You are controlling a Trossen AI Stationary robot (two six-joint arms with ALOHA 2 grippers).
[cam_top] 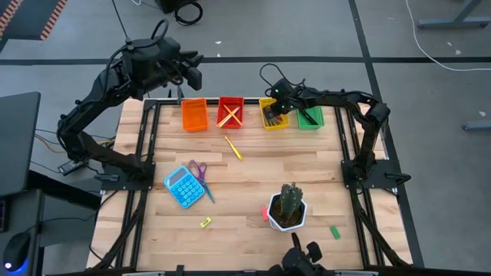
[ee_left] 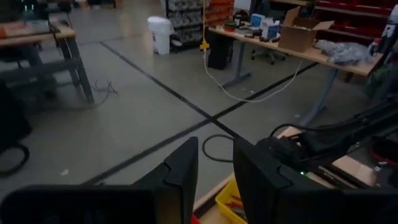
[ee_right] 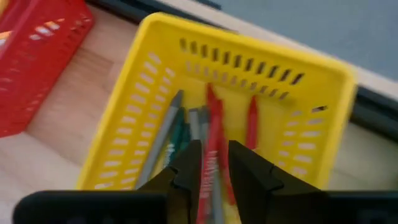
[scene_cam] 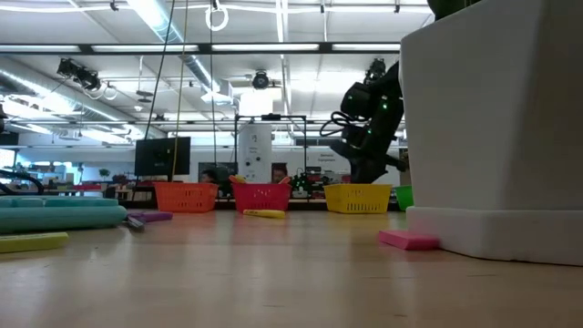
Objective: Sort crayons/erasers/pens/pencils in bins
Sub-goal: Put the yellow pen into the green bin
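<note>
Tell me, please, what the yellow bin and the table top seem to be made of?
The yellow bin looks like moulded plastic with a smooth, slightly glossy finish: its thin walls carry even rows of slots. The table top looks like pale wood with a matte finish: it shows joined strips with grain lines.

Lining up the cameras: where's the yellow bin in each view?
High view: yellow bin, third in the row at the table's far edge, under the right claw.
Low view: at the far edge right of centre, below the dark right arm.
Left wrist view: only a yellow corner at the bottom edge.
Right wrist view: fills the middle, crayons inside.
Shared landmark: the red bin next to it.
</note>
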